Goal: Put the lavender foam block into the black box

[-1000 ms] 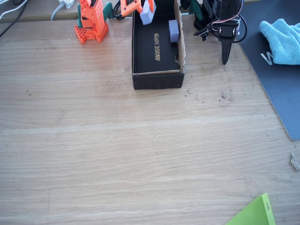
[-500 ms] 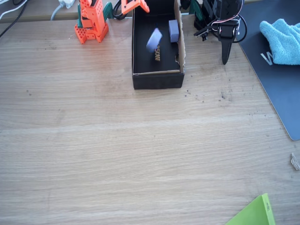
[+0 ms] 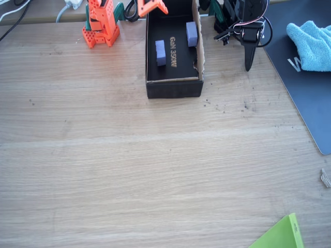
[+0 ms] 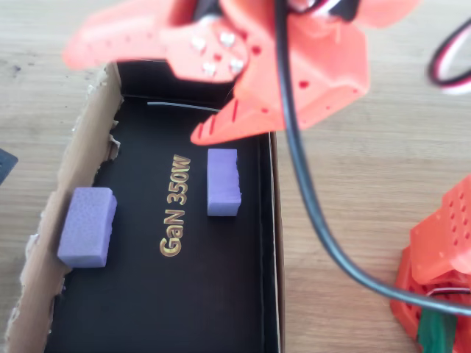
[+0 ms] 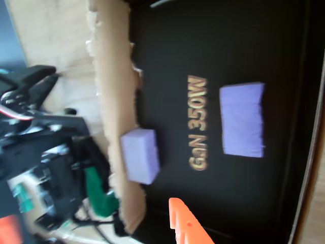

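Dropped from mid-air half a second ago, the small bluish-lavender foam block (image 3: 160, 52) now lies flat on the floor of the long black cardboard box (image 3: 173, 89), left of a paler lavender block (image 3: 192, 33). Orange end effector (image 4: 221, 95) hovers above, released.

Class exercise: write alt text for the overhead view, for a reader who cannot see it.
Two small foam blocks lie apart on the floor of the black box: the lavender foam block beside the gold lettering, a paler block against the torn cardboard wall. The orange gripper hovers above, holding nothing.
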Tool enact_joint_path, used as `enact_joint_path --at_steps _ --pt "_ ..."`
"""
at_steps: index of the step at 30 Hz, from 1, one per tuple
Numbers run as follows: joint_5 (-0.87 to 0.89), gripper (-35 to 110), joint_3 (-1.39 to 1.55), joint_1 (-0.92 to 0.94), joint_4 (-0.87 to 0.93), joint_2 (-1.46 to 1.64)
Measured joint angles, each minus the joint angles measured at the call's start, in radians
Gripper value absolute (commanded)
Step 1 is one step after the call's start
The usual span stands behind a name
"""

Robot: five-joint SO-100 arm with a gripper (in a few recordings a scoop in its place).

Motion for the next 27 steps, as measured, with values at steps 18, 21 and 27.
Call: enact_joint_path --at_steps 18,21,27 --pt "0.101 0 0.035 0.865 0.262 0.462" --pt "0.012 0 0.117 1.104 0.221 0.541" --pt "-0.08 0 0.368 1.39 0.064 0.802"
